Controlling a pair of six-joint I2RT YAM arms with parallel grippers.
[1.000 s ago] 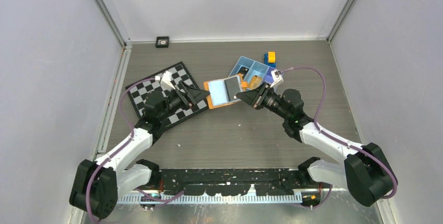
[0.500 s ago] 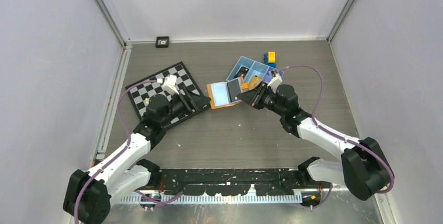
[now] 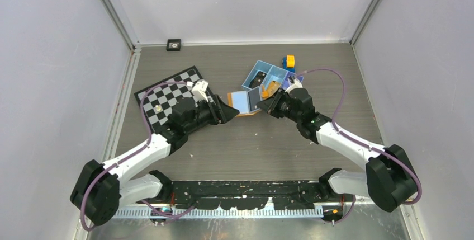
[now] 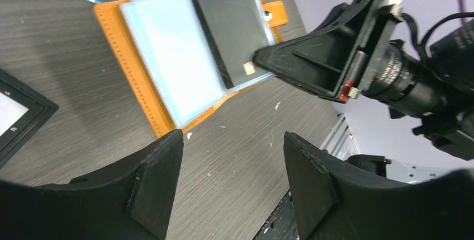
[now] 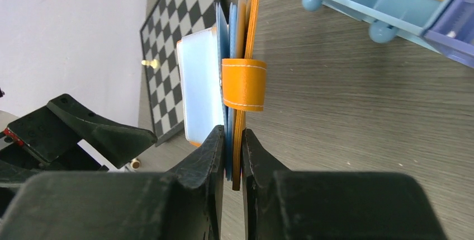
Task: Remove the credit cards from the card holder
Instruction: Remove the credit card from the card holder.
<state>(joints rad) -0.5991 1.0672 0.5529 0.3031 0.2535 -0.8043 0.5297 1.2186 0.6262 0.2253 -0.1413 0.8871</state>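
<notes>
I see the card holder (image 3: 244, 102) held open above the table (image 3: 251, 145) near the middle of the overhead frame, just below and left of the blue three-compartment tray (image 3: 260, 64). The right gripper (image 5: 233, 139) comes in from the right and is pinched narrow on the holder's near edge: in its own wrist view the two fingers (image 5: 209, 156) clamp the orange cover and the sleeves together, just below the closing tab (image 5: 243, 83). The left gripper (image 4: 232, 145) hovers at the holder's lower left edge with its jaws wide and nothing between them (only bare table shows in the gap). From the left wrist view I can make out one pale sleeve (image 4: 170, 61) and one dark one (image 4: 232, 27) facing up. The chessboard (image 3: 165, 92) sits left of centre, partly under the left arm.
</notes>
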